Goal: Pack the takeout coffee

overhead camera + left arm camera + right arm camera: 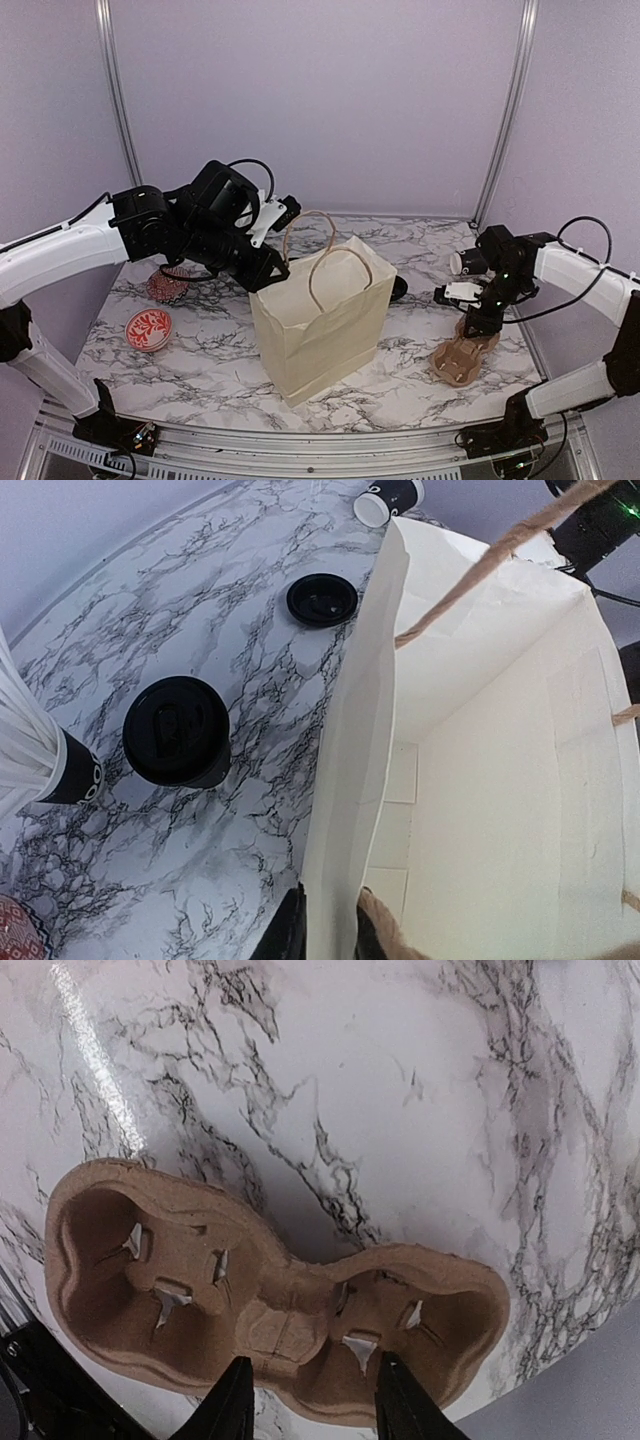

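Two risks stand out. My left claw point(328, 925) is pinched on the wall of the paper bag point(500, 780) at its rim, with that arm reaching in low from the side, so a careless tug could tip or tear it. The takeout coffee point(175, 730) stands outside the bag, left of that claw and ahead of it. It is close to the cup with straws point(45, 765), which I could grab by mistake. My right claw point(315, 1395) points down, spread and empty, above the cup carrier point(150, 1260).
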Available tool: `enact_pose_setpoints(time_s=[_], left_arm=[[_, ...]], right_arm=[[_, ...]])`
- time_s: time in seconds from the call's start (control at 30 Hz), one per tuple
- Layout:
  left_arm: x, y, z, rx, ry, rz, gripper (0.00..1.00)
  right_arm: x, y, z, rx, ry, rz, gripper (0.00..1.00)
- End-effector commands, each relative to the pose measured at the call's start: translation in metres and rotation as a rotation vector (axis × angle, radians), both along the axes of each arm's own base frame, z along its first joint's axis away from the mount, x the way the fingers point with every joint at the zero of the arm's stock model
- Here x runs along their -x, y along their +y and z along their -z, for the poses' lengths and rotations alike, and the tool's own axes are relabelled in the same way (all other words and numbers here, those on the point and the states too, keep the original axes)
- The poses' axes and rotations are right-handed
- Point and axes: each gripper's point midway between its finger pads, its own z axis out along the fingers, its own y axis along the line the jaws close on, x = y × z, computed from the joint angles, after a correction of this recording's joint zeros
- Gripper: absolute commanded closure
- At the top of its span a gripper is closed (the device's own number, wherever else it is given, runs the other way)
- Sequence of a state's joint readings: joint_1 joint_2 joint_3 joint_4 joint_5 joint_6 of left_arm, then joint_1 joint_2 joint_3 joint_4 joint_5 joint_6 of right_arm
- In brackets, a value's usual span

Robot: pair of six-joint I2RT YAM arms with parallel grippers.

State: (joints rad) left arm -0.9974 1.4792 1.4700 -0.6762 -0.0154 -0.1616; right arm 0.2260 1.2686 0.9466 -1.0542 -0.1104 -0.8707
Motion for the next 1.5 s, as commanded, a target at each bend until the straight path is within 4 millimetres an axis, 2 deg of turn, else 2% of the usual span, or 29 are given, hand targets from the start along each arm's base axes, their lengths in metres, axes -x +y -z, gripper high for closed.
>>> enact_pose_setpoints(time_s=[0.0,0.13,0.23,0.3,0.4,0.53,0.63,0.8,0.9,0.97,1.07,1.13,1.23,1.27,1.33,1.47], left_arm=[[0.002,0.002,0.000,-0.023,0.011,0.016,0.88],[0.000,0.002,0.000,-0.027,0.003,0.011,1.00],[-0.001,0.003,0.003,-0.038,0.001,0.010,1.00],[-0.003,0.004,0.005,-0.046,0.000,0.008,1.00],[-0.004,0.005,0.003,-0.045,-0.007,0.008,1.00],[-0.003,0.010,-0.006,-0.033,-0.024,0.030,1.00],[0.001,0.015,-0.015,-0.015,-0.023,0.057,1.00],[0.006,0.027,-0.022,-0.008,-0.019,0.097,1.00],[0.010,0.033,-0.017,-0.030,0.002,0.118,1.00],[0.013,0.035,-0.012,-0.055,0.015,0.153,1.00],[0.017,0.039,-0.004,-0.090,0.029,0.190,1.00],[0.019,0.039,-0.001,-0.102,0.023,0.213,1.00],[0.014,0.040,0.001,-0.120,0.010,0.216,0.99],[0.011,0.040,0.001,-0.124,0.004,0.211,0.97],[0.005,0.040,0.000,-0.130,-0.002,0.197,0.91],[-0.002,0.042,0.002,-0.138,-0.004,0.175,0.77]], right_arm=[[0.010,-0.016,0.015,0.098,0.045,-0.081,0.63],[0.017,-0.002,0.013,0.030,0.074,-0.137,0.65],[0.033,0.014,0.012,-0.026,0.114,-0.222,0.66],[0.045,0.025,0.019,-0.028,0.130,-0.289,0.67],[0.055,0.035,0.037,-0.003,0.154,-0.355,0.76],[0.044,0.045,0.051,-0.012,0.167,-0.362,0.78],[0.029,0.058,0.053,-0.042,0.143,-0.365,0.78],[-0.023,0.080,0.046,-0.087,0.002,-0.281,0.79],[-0.043,0.089,0.043,-0.107,-0.038,-0.235,0.78],[-0.044,0.095,0.038,-0.137,-0.029,-0.235,0.77],[-0.025,0.101,0.022,-0.198,0.015,-0.282,0.67],[-0.016,0.102,0.007,-0.226,0.008,-0.310,0.55],[-0.015,0.094,-0.009,-0.207,-0.053,-0.314,0.37],[-0.016,0.090,-0.012,-0.192,-0.073,-0.307,0.34],[-0.021,0.078,-0.013,-0.157,-0.092,-0.265,0.33],[-0.021,0.045,0.000,-0.079,-0.016,-0.181,0.40]])
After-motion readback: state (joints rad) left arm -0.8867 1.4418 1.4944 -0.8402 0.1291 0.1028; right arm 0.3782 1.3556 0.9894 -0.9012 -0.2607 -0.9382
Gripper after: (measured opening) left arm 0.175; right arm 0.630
